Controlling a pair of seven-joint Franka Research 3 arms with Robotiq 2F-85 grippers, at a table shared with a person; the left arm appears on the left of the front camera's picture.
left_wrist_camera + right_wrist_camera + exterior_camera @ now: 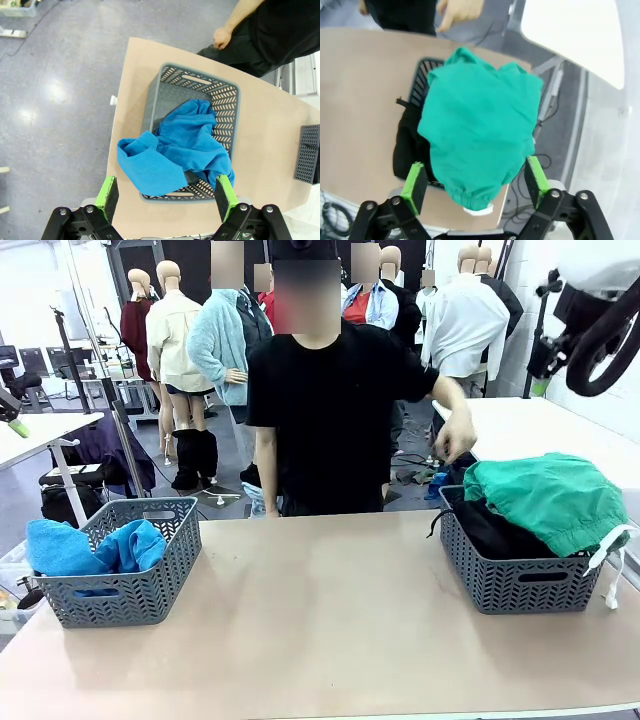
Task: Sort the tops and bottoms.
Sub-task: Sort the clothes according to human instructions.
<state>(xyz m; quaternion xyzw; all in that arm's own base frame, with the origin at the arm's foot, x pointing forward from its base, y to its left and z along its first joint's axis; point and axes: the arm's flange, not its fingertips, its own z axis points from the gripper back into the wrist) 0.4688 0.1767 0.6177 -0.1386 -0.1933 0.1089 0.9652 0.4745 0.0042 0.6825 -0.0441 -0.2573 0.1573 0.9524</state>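
Observation:
Green shorts [550, 495] lie heaped on top of the right grey basket [520, 585], their white drawstring [610, 560] hanging over its right side. A black garment [495, 530] sits under them at the basket's left. In the right wrist view, my right gripper [475, 179] hangs open above the green shorts [480, 125], apart from them, with the black garment [407, 145] beside. Blue tops [90, 548] partly fill the left grey basket [130, 590]. My left gripper [166, 192] is open above the blue tops [180, 145], which spill over the basket's rim [220, 95].
A person in black stands at the table's far side, one hand [455, 435] held near the right basket's back corner. The tan tabletop [320, 620] stretches bare between the two baskets. A white table [560, 425] stands behind at right.

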